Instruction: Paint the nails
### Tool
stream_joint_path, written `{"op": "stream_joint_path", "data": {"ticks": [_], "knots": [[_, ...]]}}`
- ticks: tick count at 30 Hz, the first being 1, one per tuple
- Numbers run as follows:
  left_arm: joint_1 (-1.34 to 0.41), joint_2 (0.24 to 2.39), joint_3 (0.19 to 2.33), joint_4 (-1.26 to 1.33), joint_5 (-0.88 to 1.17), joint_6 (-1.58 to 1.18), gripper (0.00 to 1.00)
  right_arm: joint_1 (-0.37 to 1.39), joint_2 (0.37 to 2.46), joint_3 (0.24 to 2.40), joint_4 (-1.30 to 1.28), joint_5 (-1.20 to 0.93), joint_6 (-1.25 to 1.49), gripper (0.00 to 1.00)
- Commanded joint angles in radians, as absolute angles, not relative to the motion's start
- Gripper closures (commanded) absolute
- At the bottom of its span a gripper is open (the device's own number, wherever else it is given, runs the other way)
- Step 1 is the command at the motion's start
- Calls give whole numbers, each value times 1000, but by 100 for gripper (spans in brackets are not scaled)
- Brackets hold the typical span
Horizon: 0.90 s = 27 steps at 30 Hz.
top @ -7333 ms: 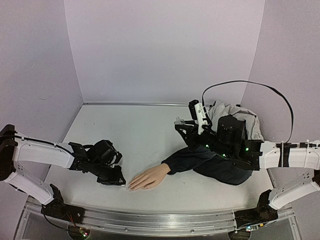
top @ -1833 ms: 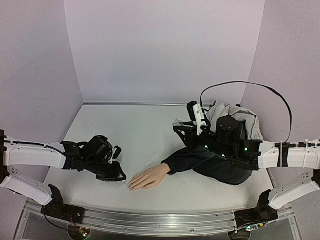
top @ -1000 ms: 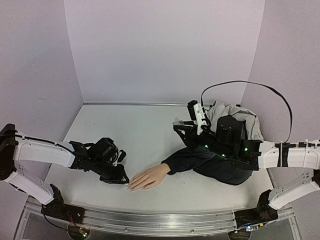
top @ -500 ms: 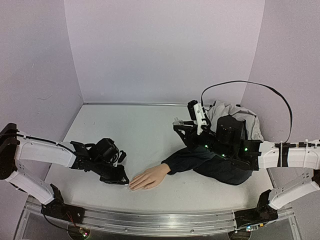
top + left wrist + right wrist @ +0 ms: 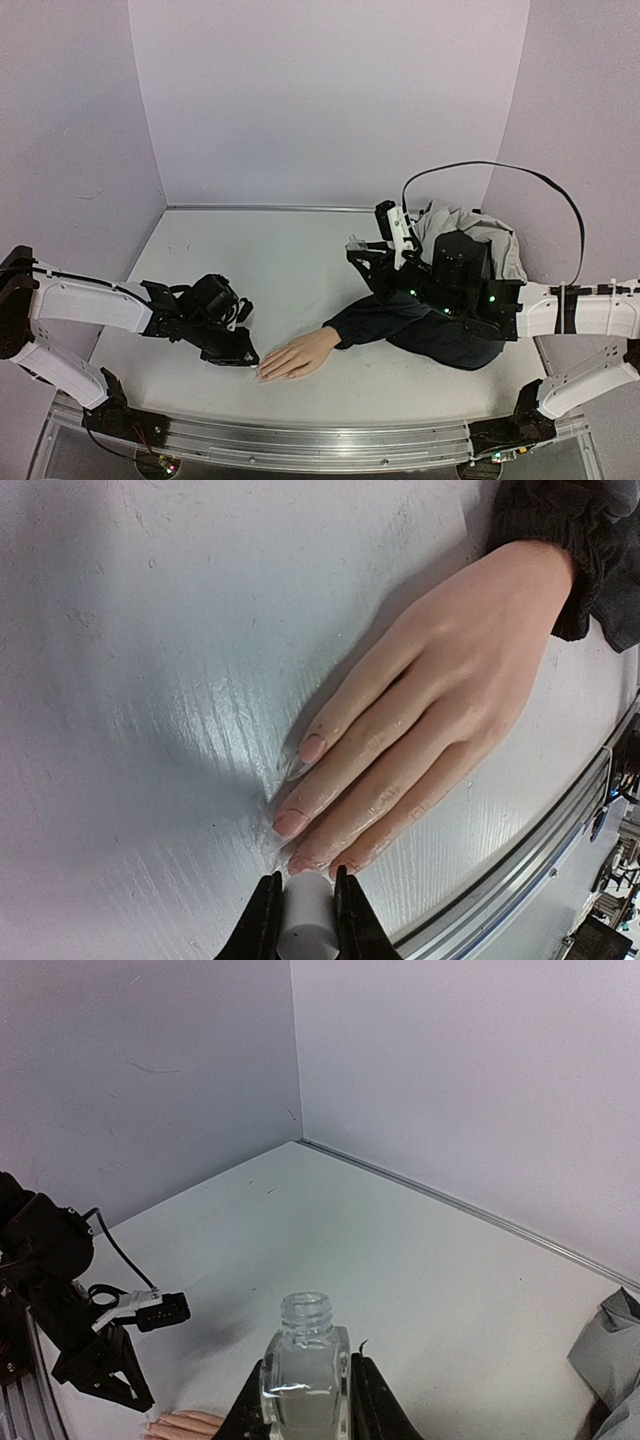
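Observation:
A peach mannequin hand [image 5: 297, 354] with a dark navy sleeve [image 5: 400, 322] lies palm down at the table's near middle. Its pale nails [image 5: 313, 748] face my left gripper [image 5: 243, 357], which is shut on a white cylindrical brush cap [image 5: 305, 928]. The cap's tip sits right at the fingertips [image 5: 299, 863] in the left wrist view; the brush itself is hidden. My right gripper [image 5: 362, 250] is raised above the sleeve, shut on a small clear glass bottle [image 5: 303, 1371], open-necked and upright.
A grey cloth [image 5: 470, 235] is bunched at the back right behind the right arm, with a black cable [image 5: 500, 170] looping above it. The table's metal front rail [image 5: 300, 440] runs close below the hand. Lilac walls enclose three sides.
My left gripper has shifted slightly along the fingertips, staying at the hand's nail end. The right arm and the bottle have not moved.

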<state>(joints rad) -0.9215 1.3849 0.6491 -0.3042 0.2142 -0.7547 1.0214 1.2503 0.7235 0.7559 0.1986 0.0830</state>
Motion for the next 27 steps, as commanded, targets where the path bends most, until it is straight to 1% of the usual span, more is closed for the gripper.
{"op": "stream_joint_path", "data": {"ticks": [1, 11, 27], "knots": [[-919, 1389, 698, -285, 205, -738, 100, 1023, 1228, 741, 833, 202, 88, 100], [-919, 1423, 699, -291, 209, -736, 100, 1022, 1226, 739, 831, 203, 88, 100], [-919, 1378, 653, -298, 215, -750, 100, 1023, 1232, 736, 832, 201, 91, 100]]}}
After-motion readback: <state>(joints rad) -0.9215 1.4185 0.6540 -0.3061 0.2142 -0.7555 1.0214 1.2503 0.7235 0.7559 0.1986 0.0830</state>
